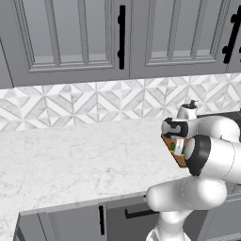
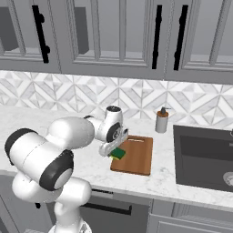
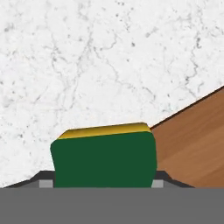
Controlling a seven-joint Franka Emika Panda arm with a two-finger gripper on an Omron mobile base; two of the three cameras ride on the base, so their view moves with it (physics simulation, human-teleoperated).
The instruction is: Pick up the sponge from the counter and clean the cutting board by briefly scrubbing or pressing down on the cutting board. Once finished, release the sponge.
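My gripper (image 2: 113, 149) is shut on the sponge (image 2: 119, 154), a green block with a yellow layer. It holds the sponge at the middle of the left edge of the reddish-brown cutting board (image 2: 136, 157). In the hand view the sponge (image 3: 104, 158) sits between my fingertips (image 3: 45, 183), with the white marble counter (image 3: 87, 65) beyond it and the board (image 3: 192, 144) to the right. I cannot tell whether the sponge touches the board. In the left base view my arm hides most of the board (image 1: 179, 159); a bit of the green sponge (image 1: 173, 147) shows by the hand.
A grey soap dispenser (image 2: 161, 120) stands behind the board by the tiled backsplash. A dark sink (image 2: 205, 157) lies to the board's right. Grey wall cabinets with black handles (image 2: 156, 36) hang above. The counter (image 1: 70, 160) stretches far to the left.
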